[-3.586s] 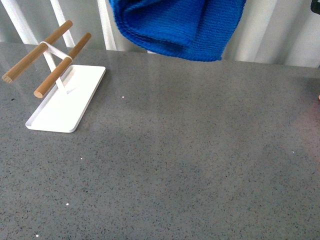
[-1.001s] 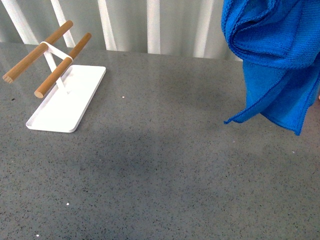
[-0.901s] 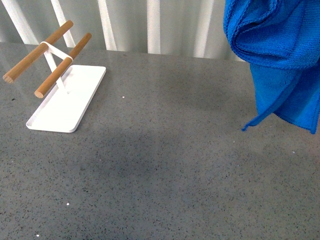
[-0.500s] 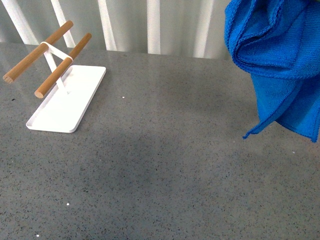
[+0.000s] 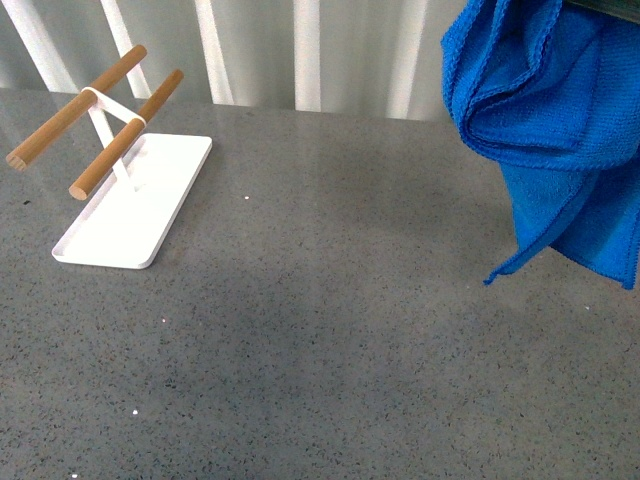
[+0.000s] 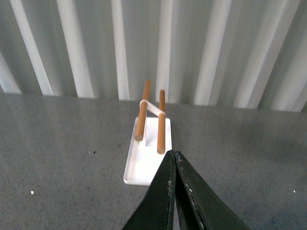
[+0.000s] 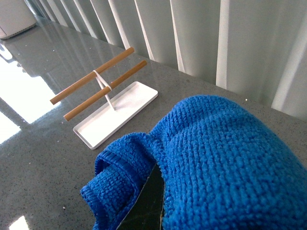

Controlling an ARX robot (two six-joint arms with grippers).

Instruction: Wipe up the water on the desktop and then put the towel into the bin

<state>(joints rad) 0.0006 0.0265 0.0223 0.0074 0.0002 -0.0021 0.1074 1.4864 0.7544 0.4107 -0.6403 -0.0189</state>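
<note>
On our left, the left gripper (image 6: 173, 155) hangs above the desktop (image 5: 320, 340) with its two dark fingers pressed together tip to tip and nothing between them. In its wrist view it points toward a white tray (image 5: 150, 215). From the front we see that tray lying flat on the far left part of the grey speckled surface, its long side running diagonally away from us. A thin white post (image 5: 101, 125) rises from the tray and carries two wooden rods (image 5: 122, 133), which lie side by side and parallel above it. Behind the desktop's far edge hangs a pale curtain (image 5: 305, 50) in upright folds. At the far right the towel (image 5: 545, 120) is up in the air, well apart from the tray. It is bunched into thick folds at the top, and one corner dangles to a point over the right part of the desktop; we cannot tell whether that corner touches the surface. In the right wrist view the blue cloth is heaped around the right gripper (image 7: 147, 199), of which only a dark sliver shows, and the gripper is clamped on the towel.
</note>
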